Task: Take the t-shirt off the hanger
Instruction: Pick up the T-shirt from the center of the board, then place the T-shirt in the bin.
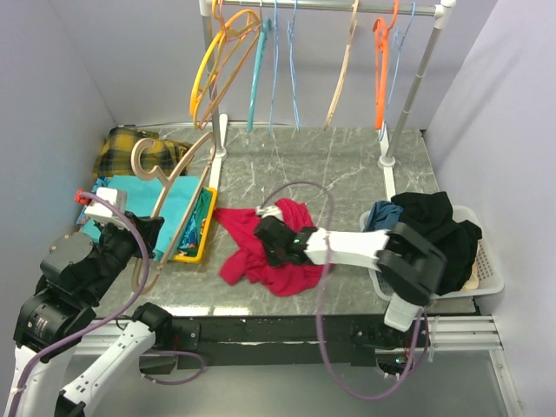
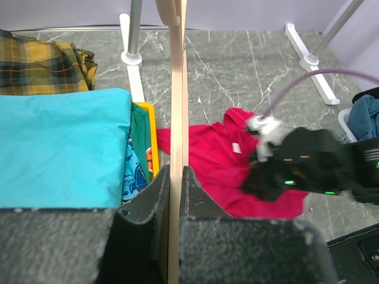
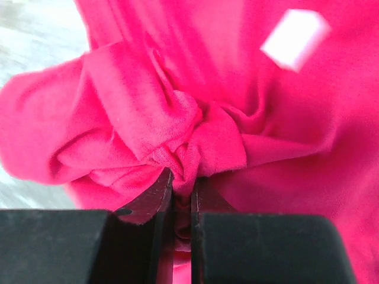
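The red t-shirt (image 1: 248,256) lies crumpled on the marble table, apart from the hanger. My right gripper (image 1: 271,233) is down on its upper middle. In the right wrist view that gripper (image 3: 182,180) is shut on a bunched fold of the t-shirt (image 3: 177,89). The bare wooden hanger (image 1: 178,178) stands tilted at the left, over the yellow bin. My left gripper (image 1: 149,234) is shut on its shoulder arm. In the left wrist view the hanger bar (image 2: 177,100) runs straight up between the closed jaws of my left gripper (image 2: 176,173), with the t-shirt (image 2: 216,160) to its right.
A clothes rail (image 1: 347,7) at the back carries several empty hangers (image 1: 380,78). A yellow bin (image 1: 205,241) of clothes, a teal cloth (image 1: 178,208) and a plaid cloth (image 1: 126,152) sit at the left. A white basket (image 1: 491,271) with dark clothes stands at the right edge.
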Tool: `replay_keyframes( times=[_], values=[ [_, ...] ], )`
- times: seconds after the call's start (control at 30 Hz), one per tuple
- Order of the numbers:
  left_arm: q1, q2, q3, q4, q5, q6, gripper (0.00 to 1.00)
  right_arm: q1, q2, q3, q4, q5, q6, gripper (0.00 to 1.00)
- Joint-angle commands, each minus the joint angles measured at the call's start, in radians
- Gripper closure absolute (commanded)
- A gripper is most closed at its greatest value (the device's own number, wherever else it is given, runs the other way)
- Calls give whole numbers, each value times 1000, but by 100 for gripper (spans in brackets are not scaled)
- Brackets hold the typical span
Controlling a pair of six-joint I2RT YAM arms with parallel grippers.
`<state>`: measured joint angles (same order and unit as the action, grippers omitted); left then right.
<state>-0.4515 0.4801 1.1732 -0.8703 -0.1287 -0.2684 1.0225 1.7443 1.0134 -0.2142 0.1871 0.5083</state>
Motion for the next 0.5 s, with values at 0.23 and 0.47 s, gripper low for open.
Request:
replay_keyframes(
  times=[0.23,0.47],
  values=[
    [-1,18,-17,120,47,-5,99,-171,-721,99,-580,391,58,100],
    [-1,28,-24,143,55,-3,99,-254,-859,298,-747,528,-4,100]
  ],
)
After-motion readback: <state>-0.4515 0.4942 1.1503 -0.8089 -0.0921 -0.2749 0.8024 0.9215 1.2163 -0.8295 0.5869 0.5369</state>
